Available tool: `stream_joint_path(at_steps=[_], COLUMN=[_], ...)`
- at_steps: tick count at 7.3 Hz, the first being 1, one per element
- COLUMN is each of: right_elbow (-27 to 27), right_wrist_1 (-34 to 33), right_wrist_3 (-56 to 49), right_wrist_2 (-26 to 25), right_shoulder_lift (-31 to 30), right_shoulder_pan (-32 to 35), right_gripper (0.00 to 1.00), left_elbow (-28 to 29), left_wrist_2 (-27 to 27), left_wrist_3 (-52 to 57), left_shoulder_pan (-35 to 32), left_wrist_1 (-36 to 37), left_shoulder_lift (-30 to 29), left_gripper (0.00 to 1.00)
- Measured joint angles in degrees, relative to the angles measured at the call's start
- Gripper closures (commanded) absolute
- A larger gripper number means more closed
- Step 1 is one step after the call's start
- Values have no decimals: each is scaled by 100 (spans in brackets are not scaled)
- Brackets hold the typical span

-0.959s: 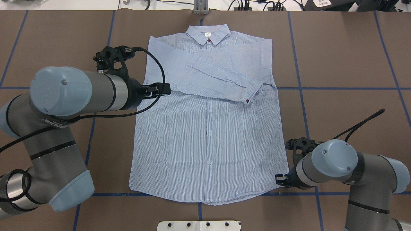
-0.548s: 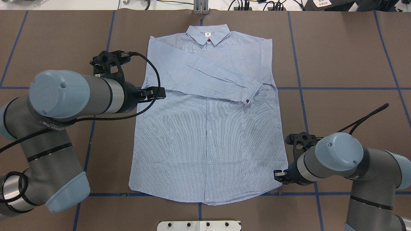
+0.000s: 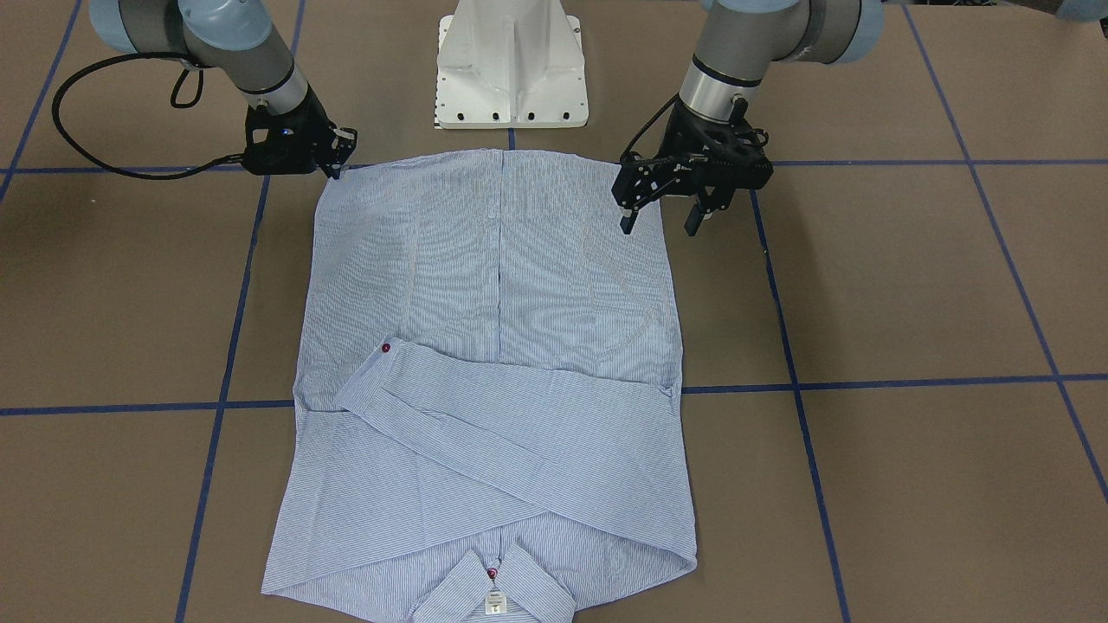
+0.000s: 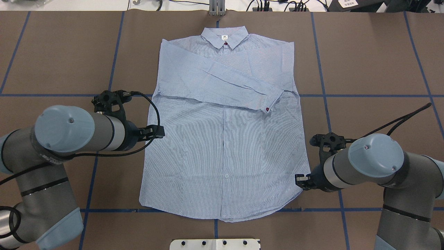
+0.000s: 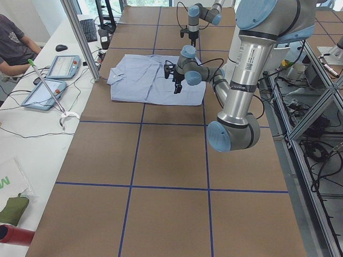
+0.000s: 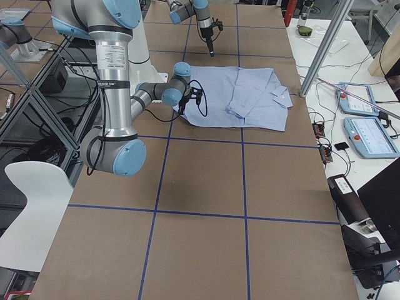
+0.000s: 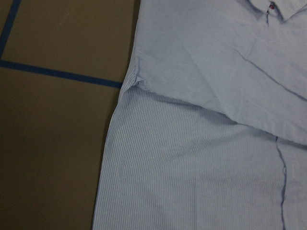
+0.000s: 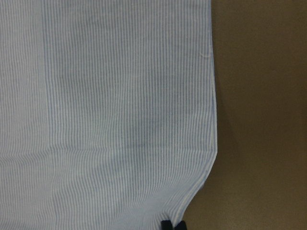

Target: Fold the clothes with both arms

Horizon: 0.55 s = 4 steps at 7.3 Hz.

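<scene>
The light-blue striped shirt (image 4: 225, 146) lies flat on the brown table, buttoned side up, with its collar (image 4: 224, 36) on the far side. Both sleeves are folded across the chest, with a red cuff button (image 4: 267, 109) showing. My left gripper (image 4: 160, 132) is open and empty. In the front view it (image 3: 660, 221) hovers over the shirt's (image 3: 493, 260) side edge at mid-body. My right gripper (image 4: 300, 180) looks shut, with its tips at the hem corner (image 3: 333, 169). The right wrist view shows dark fingertips (image 8: 172, 225) at the raised hem corner (image 8: 211, 120).
The white pedestal base (image 3: 511, 61) stands just behind the hem. Blue tape lines (image 4: 364, 95) cross the brown table. A metal post (image 4: 216, 8) stands beyond the collar. A side table with tablets (image 5: 61, 67) and a seated person (image 5: 13, 43) lies past the far edge.
My left gripper has moved back toward the robot along the shirt's left edge, from sleeve level to mid-body. My right gripper has crept a little forward along the right edge. The shirt's hem corner at my right gripper has been lifted.
</scene>
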Motion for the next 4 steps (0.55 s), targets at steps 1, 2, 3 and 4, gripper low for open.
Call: stream_joint_path(at_steps=[1, 2, 3, 4], right_elbow=[28, 43, 44, 42], right_wrist_1=[1, 1, 0, -2], right_wrist_3=[0, 0, 0, 0], right_wrist_2=[-43, -85, -109, -121], right_shoulder_lift=[15, 23, 41, 71], right_shoulder_pan=[24, 36, 44, 51], right_gripper=[100, 100, 100, 100], left_elbow=[1, 0, 2, 21], left_wrist_2=[3, 10, 18, 25], left_wrist_3=[-385, -724, -982, -1164], left_shoulder_pan=[226, 431, 619, 804], left_wrist_1=[28, 170, 388, 513], left_shoulder_lift=[33, 43, 45, 58], left_gripper=[0, 0, 0, 1])
